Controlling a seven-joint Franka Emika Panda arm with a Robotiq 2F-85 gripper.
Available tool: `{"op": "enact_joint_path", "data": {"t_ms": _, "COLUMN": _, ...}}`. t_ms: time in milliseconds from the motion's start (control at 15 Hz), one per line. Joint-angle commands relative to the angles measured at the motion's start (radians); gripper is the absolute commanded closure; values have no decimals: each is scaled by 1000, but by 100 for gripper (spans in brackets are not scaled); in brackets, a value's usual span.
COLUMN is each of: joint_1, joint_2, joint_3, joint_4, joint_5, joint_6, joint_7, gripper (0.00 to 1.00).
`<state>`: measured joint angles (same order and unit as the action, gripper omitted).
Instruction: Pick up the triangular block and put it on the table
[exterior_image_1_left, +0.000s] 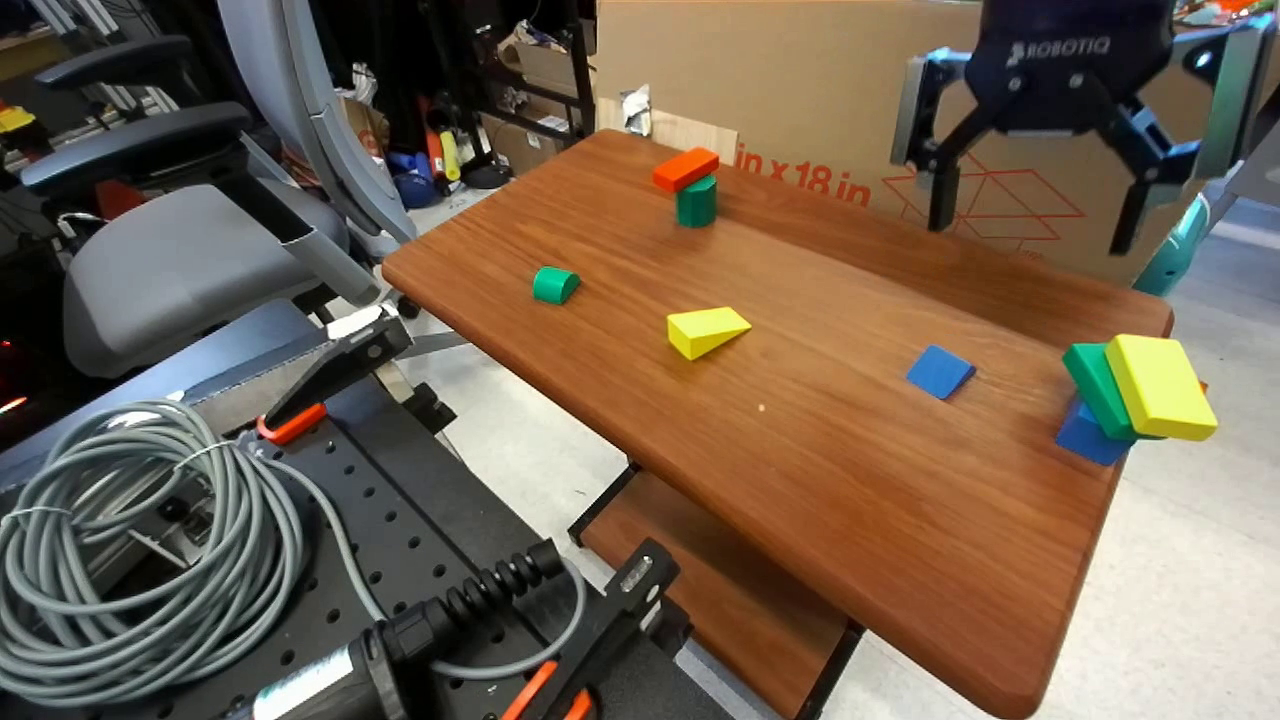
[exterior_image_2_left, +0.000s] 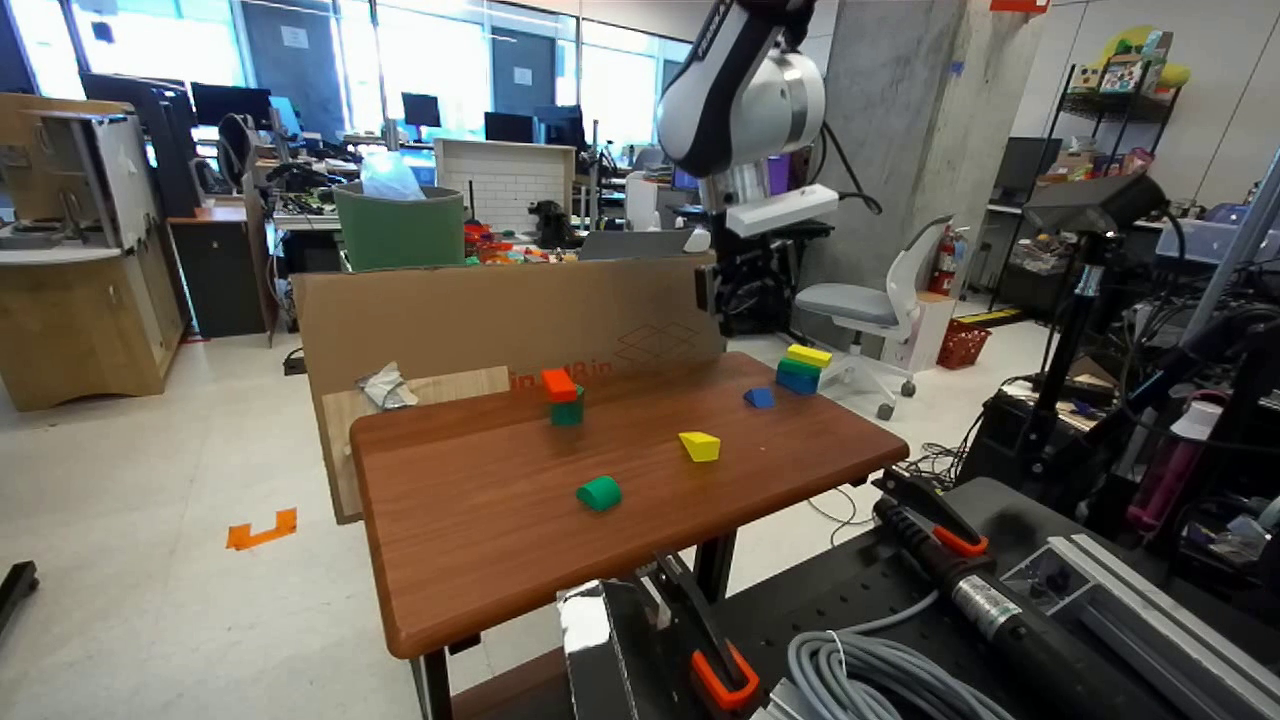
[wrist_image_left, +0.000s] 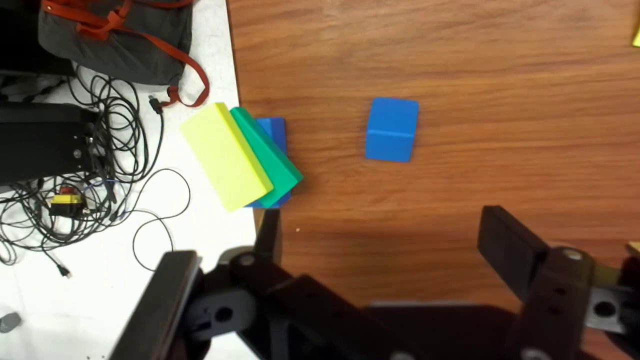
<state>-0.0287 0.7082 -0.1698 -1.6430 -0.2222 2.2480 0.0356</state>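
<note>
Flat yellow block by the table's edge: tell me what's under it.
Under the flat yellow block is a green block, and below that a blue block. The covered parts of both lower blocks cannot be seen.

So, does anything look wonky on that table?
Yes: at the edge of the table, the yellow slab and green block are stacked crooked above a blue block, and the slab seems to poke out over the floor.

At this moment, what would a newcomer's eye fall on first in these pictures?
Probably the stack at one end of the table: a yellow slab sits askew on a green block, with a blue piece beneath. Next comes the black pincer, hanging open above that end and holding nothing. The blue triangular block lies apart, between that stack and the yellow wedge.
</note>
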Motion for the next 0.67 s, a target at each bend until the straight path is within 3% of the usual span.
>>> {"op": "enact_joint_path", "data": {"t_ms": 0, "joint_1": -77, "joint_2": -232, "joint_3": 74, "joint_4": -158, "joint_5": 101, "joint_6": -6, "joint_7": -110, "gripper": 0}}
{"op": "enact_joint_path", "data": {"t_ms": 133, "joint_1": -116, "joint_2": -335, "joint_3": 100, "joint_4": -202, "joint_5": 184, "joint_6": -54, "joint_7": -184, "gripper": 0}}
{"op": "enact_joint_path", "data": {"t_ms": 267, "joint_1": -148, "joint_2": -430, "joint_3": 109, "joint_4": -224, "joint_5": 255, "joint_6": -178, "joint_7": -275, "gripper": 0}}
{"op": "enact_joint_path", "data": {"t_ms": 333, "joint_1": -108, "joint_2": -316, "joint_3": 83, "joint_4": -147, "joint_5": 196, "joint_6": -110, "joint_7": -197, "gripper": 0}}
{"op": "enact_joint_path", "data": {"t_ms": 600, "joint_1": -113, "joint_2": -343, "joint_3": 83, "joint_4": -160, "joint_5": 204, "joint_6": -128, "joint_7": -208, "gripper": 0}}
